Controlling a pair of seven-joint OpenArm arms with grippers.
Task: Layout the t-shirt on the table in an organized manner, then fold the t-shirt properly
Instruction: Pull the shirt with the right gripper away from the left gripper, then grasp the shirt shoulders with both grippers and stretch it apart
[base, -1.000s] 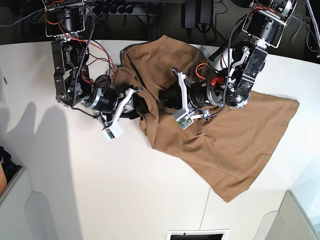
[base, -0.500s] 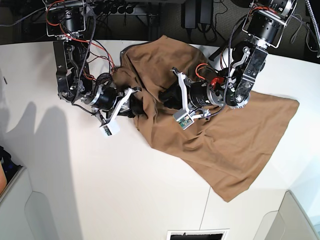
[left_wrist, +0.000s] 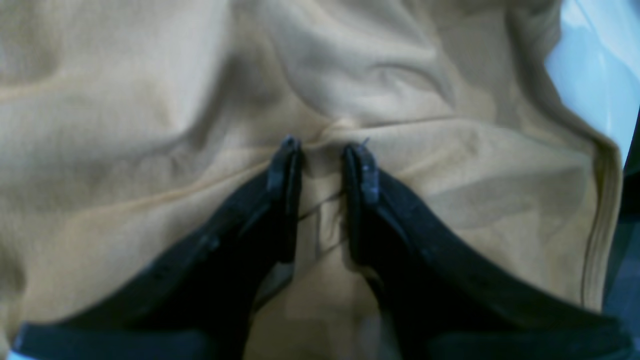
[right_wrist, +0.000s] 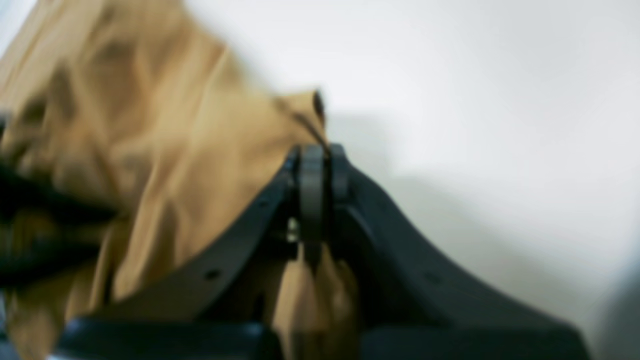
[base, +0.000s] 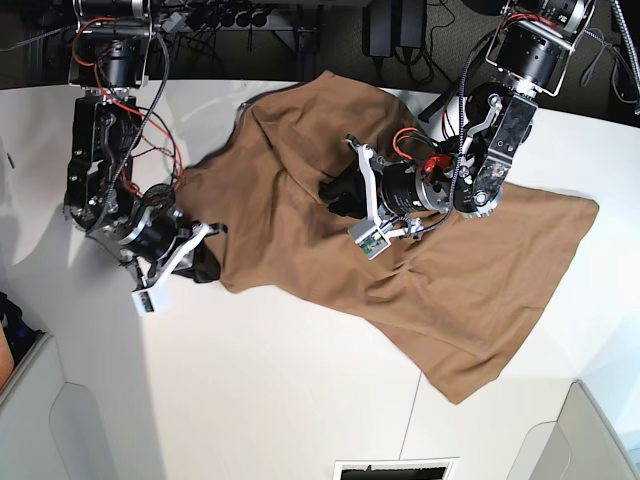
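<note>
Across the big flat white worktop (base: 300, 400) lies the large tan-brown soft cotton t-shirt (base: 460, 300), rumpled, spread from the far middle toward the near right corner of the base view, with a stretched flap reaching out to that view's left.

At the end of that flap, right tool (right_wrist: 315, 165) clenched tight on a thin edge of the tan fabric, black fingers (right_wrist: 340, 170) pressed together with the cloth pinched between them and hanging below; seen in the base view low over the worktop at the shirt's left tip (base: 200, 262). Picture from the right wrist blurred, bare white surface beyond the fingers.

On the shirt's middle, left tool (left_wrist: 322, 152) grasping a small raised ridge of cloth, fingers (left_wrist: 287, 165) part-way apart with the fold bunched between the tips; wrinkles fanning away from the pinch, a hemmed edge running down the wrist view's right side. In the base view, that tool (base: 335, 192) down among the creases.
</note>
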